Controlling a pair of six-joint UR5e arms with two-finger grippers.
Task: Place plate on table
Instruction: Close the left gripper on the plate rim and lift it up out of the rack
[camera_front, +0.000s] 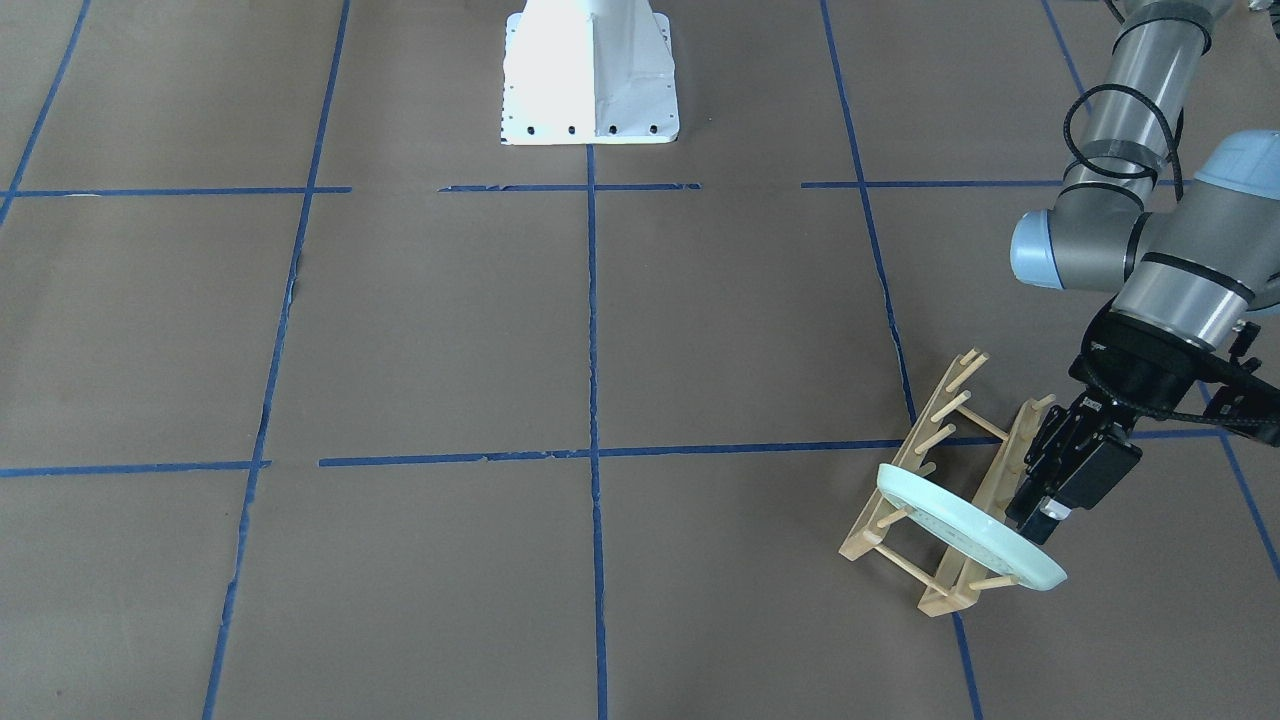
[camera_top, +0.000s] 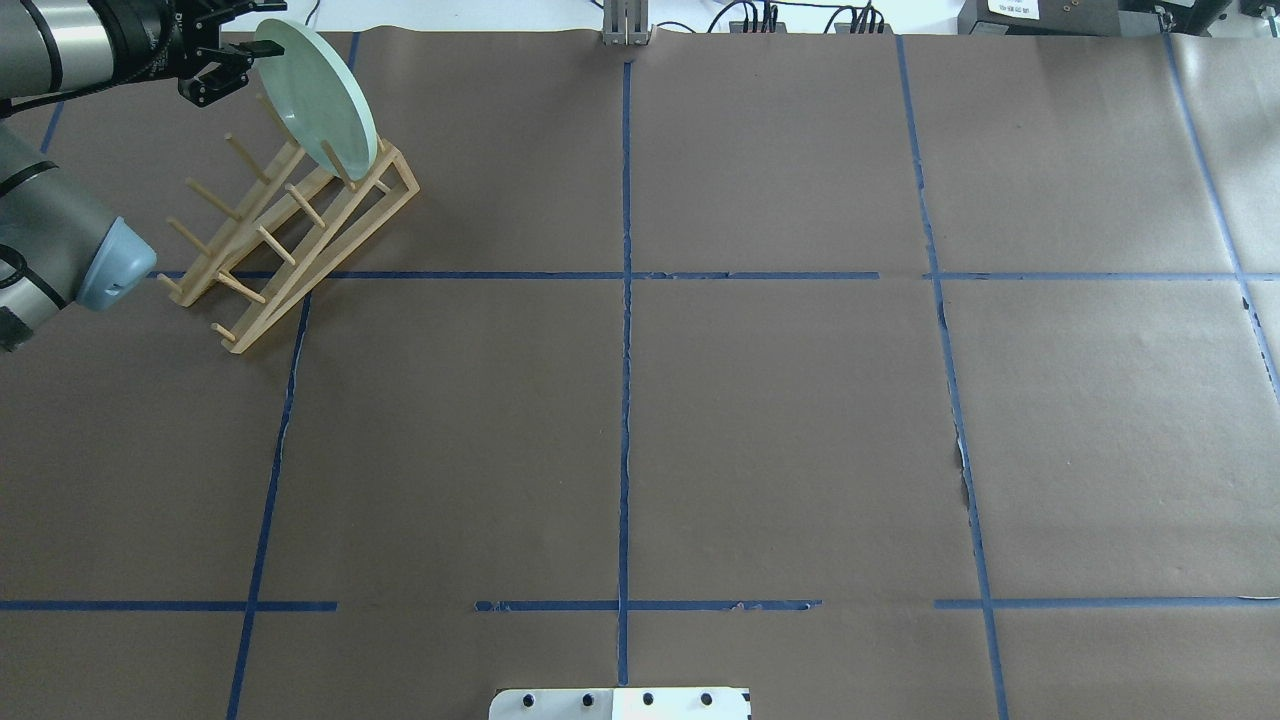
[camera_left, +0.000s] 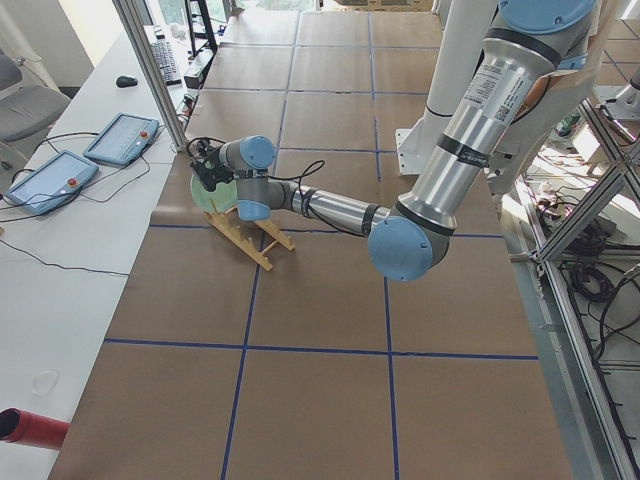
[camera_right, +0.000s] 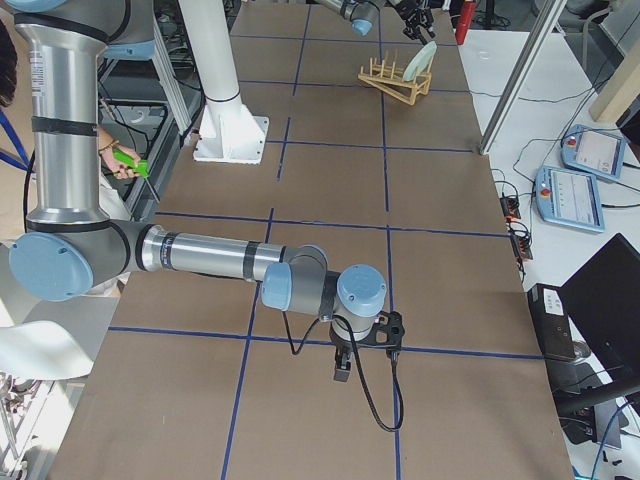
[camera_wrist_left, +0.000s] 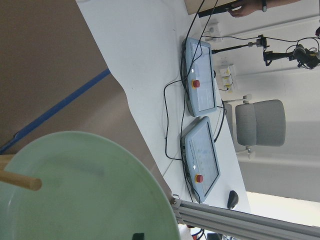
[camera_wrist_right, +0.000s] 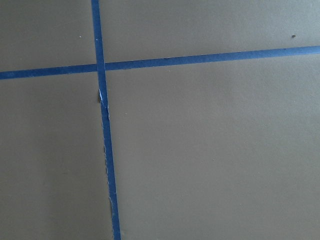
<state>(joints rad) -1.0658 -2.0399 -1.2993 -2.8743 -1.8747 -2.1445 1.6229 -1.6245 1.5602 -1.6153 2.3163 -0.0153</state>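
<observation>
One plate (camera_front: 965, 528) is seen, pale mint green, standing tilted on its edge at one end of a single wooden peg rack (camera_top: 330, 255). The rack is set on the desk (camera_front: 450, 330) near the corner farthest from the robot, on the robot's left side. The rack is made of two long rails joined by cross dowels. Its upright pegs are partly hidden by the plate, so they cannot be counted with certainty.

Two arms are present. The left end effector (camera_front: 1037, 517) is held part open around the upper rim of the plate. In the left wrist view one dark fingertip (camera_wrist_left: 137, 235) is seen against the plate's face, and one peg (camera_wrist_left: 20, 183) is laid across it. The right end effector (camera_right: 342, 370) is held low over the desk, well apart from the rack. It is spread fully open.

The desk is crossed by blue tape lines (camera_wrist_right: 105, 130), and one crossing is shown in the right wrist view. One white robot base (camera_front: 588, 75) is bolted at the desk's edge.

Beyond the desk, two teach pendants (camera_wrist_left: 200, 75) are laid side by side, each with one red button. One grey chair (camera_wrist_left: 260, 122) and one computer mouse (camera_wrist_left: 232, 199) are also seen.

One printed label (camera_left: 490, 80) is carried on the left arm and another (camera_right: 40, 70) on the right arm. Their text is too small to be read.
</observation>
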